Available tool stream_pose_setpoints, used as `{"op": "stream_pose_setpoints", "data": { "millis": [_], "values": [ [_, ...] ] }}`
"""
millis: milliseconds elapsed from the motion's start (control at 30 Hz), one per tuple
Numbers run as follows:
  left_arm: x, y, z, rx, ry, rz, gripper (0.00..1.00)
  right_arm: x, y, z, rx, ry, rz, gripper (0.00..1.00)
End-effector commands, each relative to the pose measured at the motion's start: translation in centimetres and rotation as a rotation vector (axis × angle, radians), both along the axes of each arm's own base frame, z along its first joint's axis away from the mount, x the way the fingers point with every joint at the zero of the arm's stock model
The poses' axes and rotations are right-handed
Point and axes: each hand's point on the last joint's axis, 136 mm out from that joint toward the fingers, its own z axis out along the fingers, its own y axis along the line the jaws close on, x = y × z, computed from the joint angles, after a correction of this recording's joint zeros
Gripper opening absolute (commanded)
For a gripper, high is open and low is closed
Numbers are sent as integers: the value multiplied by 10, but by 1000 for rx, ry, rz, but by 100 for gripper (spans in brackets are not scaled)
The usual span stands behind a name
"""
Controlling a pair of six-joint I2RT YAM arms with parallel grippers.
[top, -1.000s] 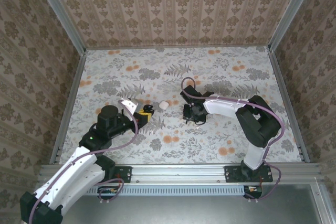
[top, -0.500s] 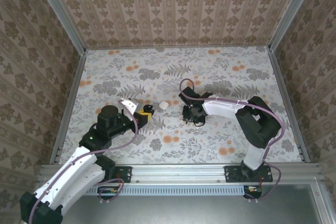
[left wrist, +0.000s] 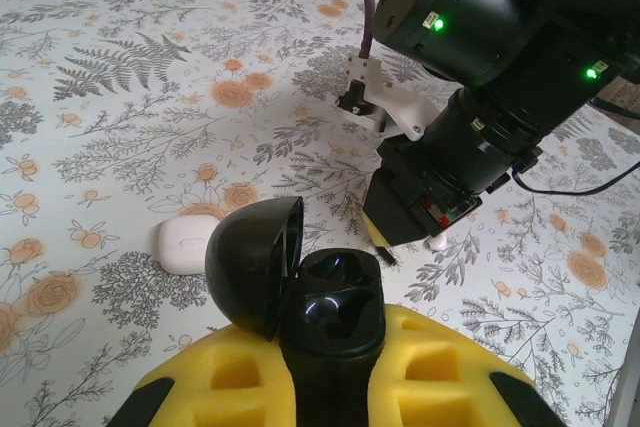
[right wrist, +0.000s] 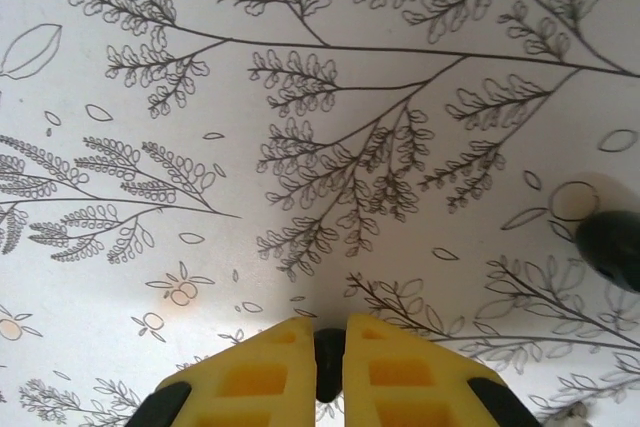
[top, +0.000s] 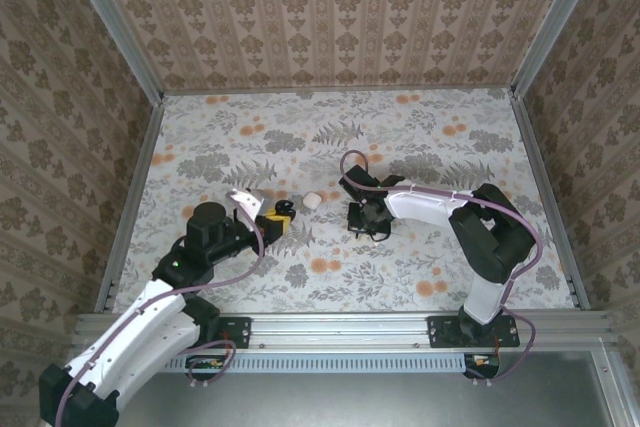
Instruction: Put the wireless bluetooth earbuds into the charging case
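My left gripper (left wrist: 335, 352) is shut on the charging case (left wrist: 332, 299), a black case standing upright between the yellow pads. Its lid (left wrist: 255, 262) is swung open to the left, and both wells look empty. From above, this gripper (top: 277, 217) sits left of centre. My right gripper (right wrist: 329, 345) points down at the table, closing on a small black earbud (right wrist: 329, 349) between its yellow pads. A second dark earbud (right wrist: 612, 245) lies on the cloth at the right edge of the right wrist view. From above, the right gripper (top: 367, 227) is to the right of the case.
A small white rounded box (left wrist: 190, 244) lies on the floral tablecloth (top: 420, 147) between the two grippers, also seen from above (top: 312, 200). The right arm (left wrist: 480, 57) looms close behind the case. Patterned walls and metal rails (top: 130, 197) ring the table.
The right gripper's fingers are closing onto the small black earbud at the table, shifting slightly left. The left gripper has kept its hold on the open case.
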Motion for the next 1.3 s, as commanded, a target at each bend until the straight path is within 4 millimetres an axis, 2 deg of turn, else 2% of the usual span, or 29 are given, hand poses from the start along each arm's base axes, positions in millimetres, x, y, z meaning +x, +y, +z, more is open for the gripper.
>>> {"op": "stream_pose_setpoints", "data": {
  "millis": [0, 233, 333, 367, 500, 633, 767, 900, 1267],
  "values": [
    [-4, -9, 12, -45, -73, -59, 0, 3, -9, 30, -37, -64, 11, 9],
    [-8, -18, 29, -95, -195, -130, 0, 7, -20, 88, 0, -223, 18, 8],
    [-5, -22, 35, -108, -228, -135, 0, 6, -22, 121, 44, -310, 18, 7],
    [-4, -23, 38, -117, -236, -135, 0, 4, -23, 140, 72, -361, 20, 7],
    [-2, -35, 48, -137, -279, -162, 0, 0, -17, 189, 151, -499, 57, 6],
    [0, -54, 58, -136, -318, -206, 0, -10, -1, 240, 231, -639, 121, 6],
    [5, -71, 65, -135, -333, -220, 0, -20, 13, 276, 259, -731, 163, 6],
    [10, -87, 70, -136, -332, -218, 0, -23, 23, 289, 276, -772, 181, 6],
    [12, -108, 80, -188, -300, -200, 0, -18, 45, 294, 304, -798, 204, 6]
  ]
}}
